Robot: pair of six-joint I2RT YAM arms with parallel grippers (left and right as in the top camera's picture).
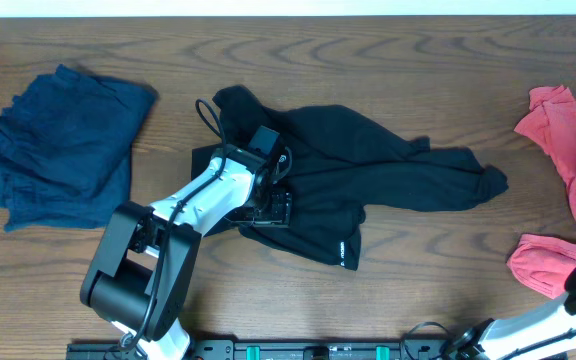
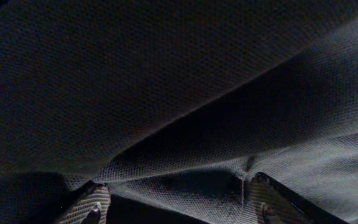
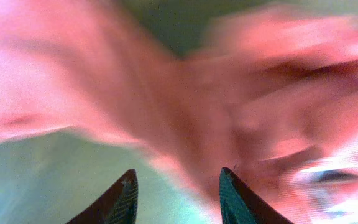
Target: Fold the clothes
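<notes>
L arm stretched to mid-surface, R arm low at near-right corner.
L arm (image 1: 203,195) is extended from the near edge toward the middle, wrist angled down; L gripper (image 1: 268,205) is seen w/ fingers (image 2: 95,210) spread apart. R arm (image 1: 528,322) is laid along the near edge; R gripper (image 3: 178,198) is shown w/ jaws apart, view blurred.
</notes>
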